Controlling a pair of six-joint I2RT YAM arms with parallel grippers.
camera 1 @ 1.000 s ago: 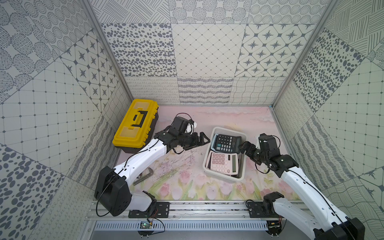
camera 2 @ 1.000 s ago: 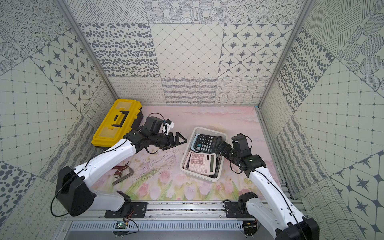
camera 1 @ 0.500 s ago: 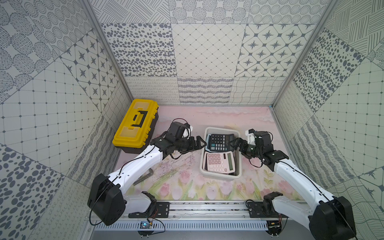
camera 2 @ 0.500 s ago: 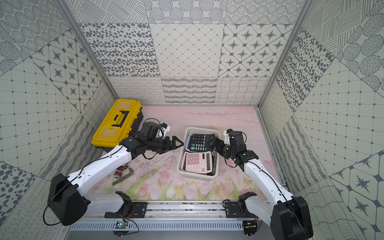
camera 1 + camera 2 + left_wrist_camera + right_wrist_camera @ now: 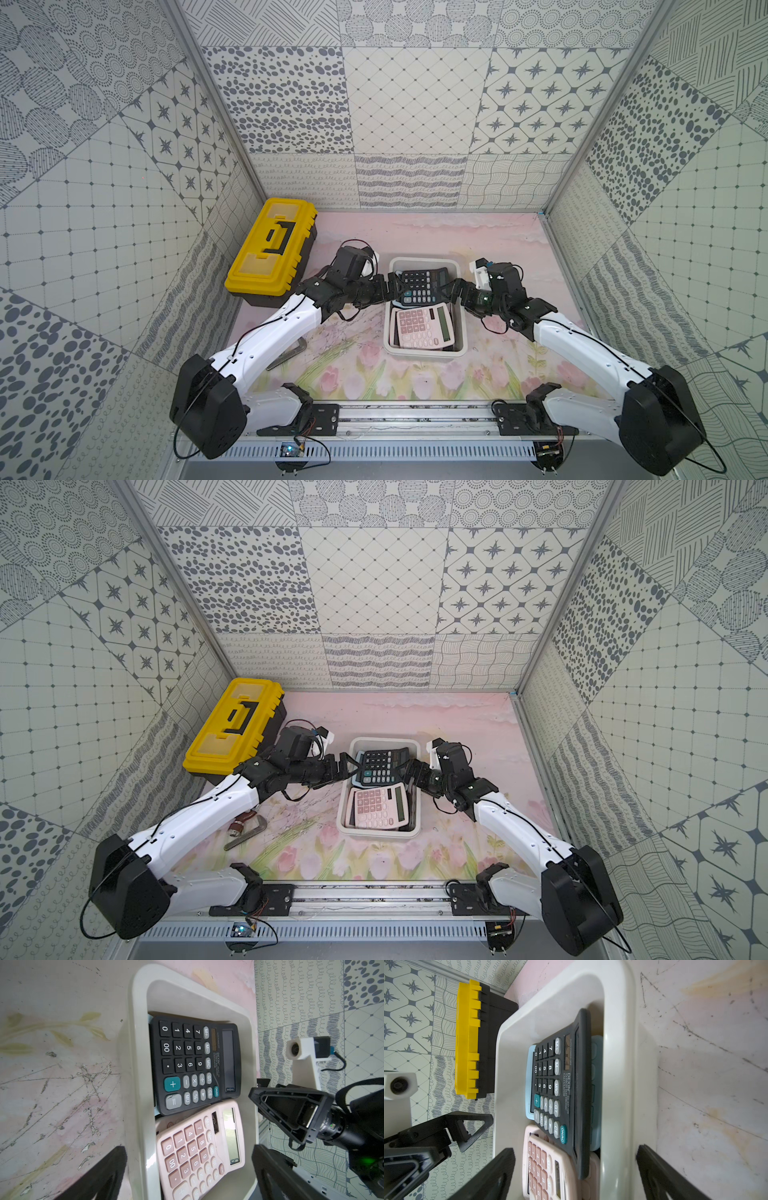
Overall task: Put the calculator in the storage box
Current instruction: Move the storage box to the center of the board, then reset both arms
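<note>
Note that the black calculator covers most of a blue calculator; you see only its edges. The frame edge cuts off the pink calculator in both wrist views. In a top view, the left arm hides part of a metal tool.

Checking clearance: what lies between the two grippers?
The black calculator, inside the storage box, between left gripper and right gripper; both top views show it.

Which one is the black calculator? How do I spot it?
On the pink flowery table, find the white storage box in the middle, right of the yellow toolbox. The black calculator lies in its far end. It is dark with a teal plus key; its neighbours are a pink calculator and a pale blue calculator.
</note>
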